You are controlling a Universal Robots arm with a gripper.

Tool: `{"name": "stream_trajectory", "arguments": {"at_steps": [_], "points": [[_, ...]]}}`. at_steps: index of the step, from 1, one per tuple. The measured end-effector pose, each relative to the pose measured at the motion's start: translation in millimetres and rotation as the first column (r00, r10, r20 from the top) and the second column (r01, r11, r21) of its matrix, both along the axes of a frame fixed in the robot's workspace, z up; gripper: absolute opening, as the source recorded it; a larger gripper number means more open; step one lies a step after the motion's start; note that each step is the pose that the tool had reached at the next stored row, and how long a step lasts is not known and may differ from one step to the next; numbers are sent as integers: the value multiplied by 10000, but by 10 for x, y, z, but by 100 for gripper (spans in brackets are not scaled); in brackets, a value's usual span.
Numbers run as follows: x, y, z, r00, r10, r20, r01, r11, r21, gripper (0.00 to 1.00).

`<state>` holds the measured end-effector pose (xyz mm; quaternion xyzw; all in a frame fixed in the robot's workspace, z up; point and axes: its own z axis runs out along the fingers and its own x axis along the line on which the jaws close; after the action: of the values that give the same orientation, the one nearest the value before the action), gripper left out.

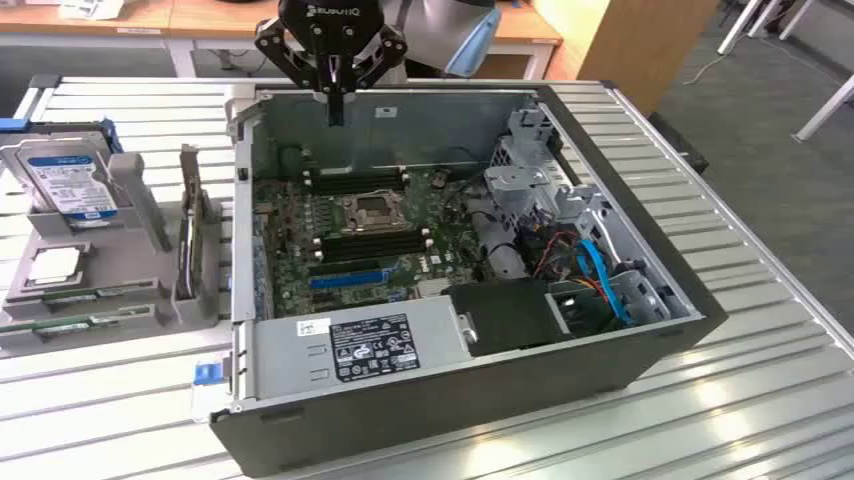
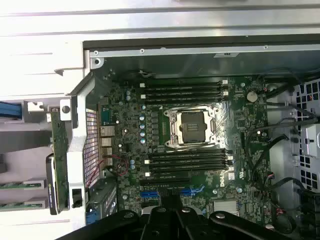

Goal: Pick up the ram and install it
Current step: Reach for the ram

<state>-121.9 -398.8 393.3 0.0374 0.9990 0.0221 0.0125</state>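
Standing on its long edge in the tray (image 1: 30,285) at the exterior view's left, outside the case (image 1: 441,420), the ram (image 1: 87,293) has a twin (image 1: 60,326) just beside it. Neither is touched. A card (image 1: 191,235) stands upright on the same tray and a drive (image 1: 67,180) sits behind it. Inside the open case the board's slots (image 1: 374,240) flank the socket (image 1: 375,211) and look empty. The gripper (image 1: 335,105) hovers over the case's far wall, well apart from the ram, with its jaws pressed together and nothing between them. I judge the pickup not yet begun. A grasp would call for parted jaws, travel across to the tray, and fingers squared to the stick's long edges.
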Motion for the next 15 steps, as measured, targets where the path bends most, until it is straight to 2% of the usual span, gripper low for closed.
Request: {"name": "stream_trajectory", "arguments": {"at_steps": [15], "points": [[-26,0,0,10000,0,1,0,10000,0,10]]}}
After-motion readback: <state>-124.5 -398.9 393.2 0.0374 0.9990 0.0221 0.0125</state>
